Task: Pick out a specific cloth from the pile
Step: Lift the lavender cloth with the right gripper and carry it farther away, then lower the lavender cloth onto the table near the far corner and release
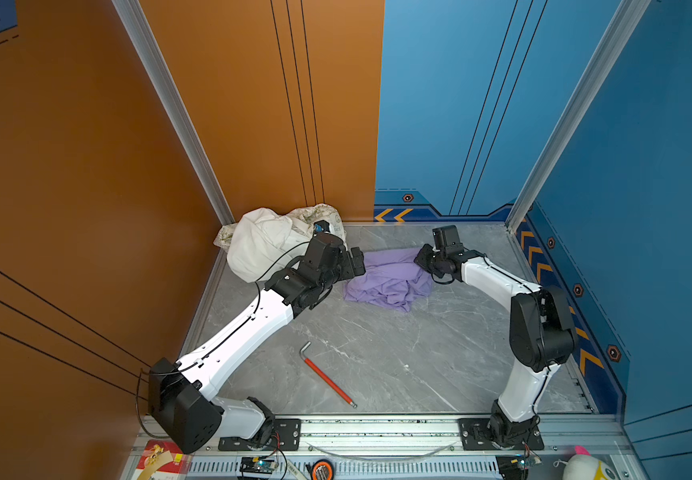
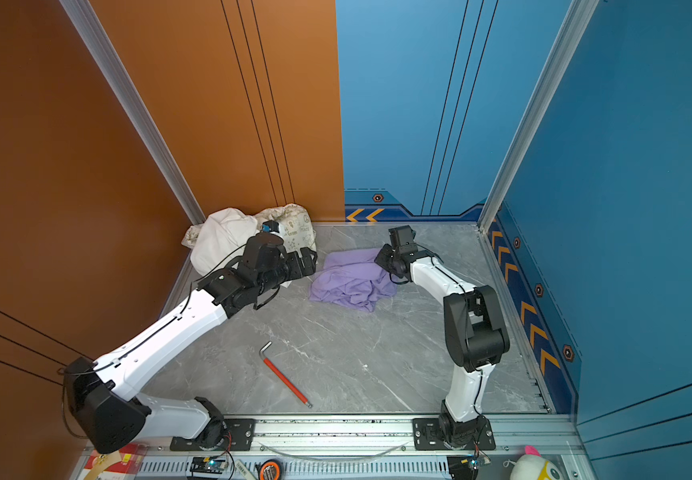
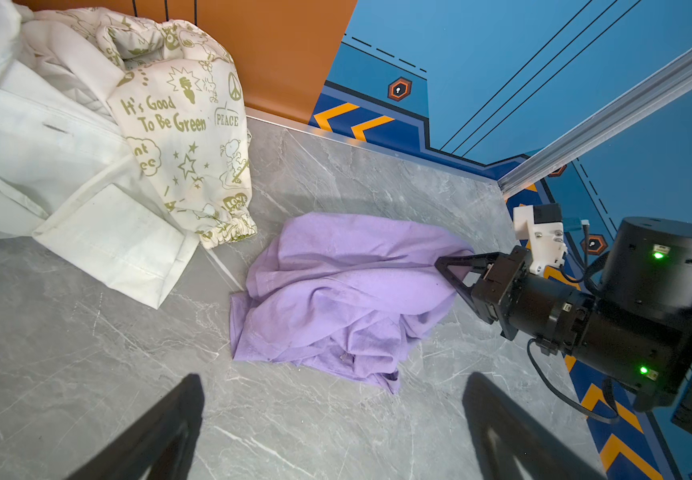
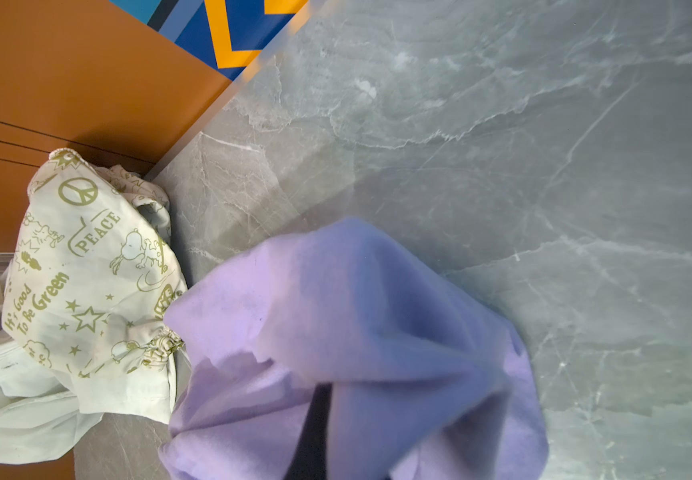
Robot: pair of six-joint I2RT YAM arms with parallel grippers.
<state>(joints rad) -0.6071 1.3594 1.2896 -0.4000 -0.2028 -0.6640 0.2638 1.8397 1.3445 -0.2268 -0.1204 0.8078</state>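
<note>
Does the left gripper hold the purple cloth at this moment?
No, the left gripper stands open over the bare table, short of the cloth, which the right gripper pinches.

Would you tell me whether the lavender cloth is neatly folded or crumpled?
Crumpled: the lavender cloth lies bunched in loose, uneven wrinkles on the table, not squared.

pile (image 1: 265, 245): table (image 1: 377, 361) back-left corner | cloth (image 1: 385, 282): just right of pile

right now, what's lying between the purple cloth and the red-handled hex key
Nothing: in both top views only bare grey marble table separates the purple cloth from the hex key.
</note>
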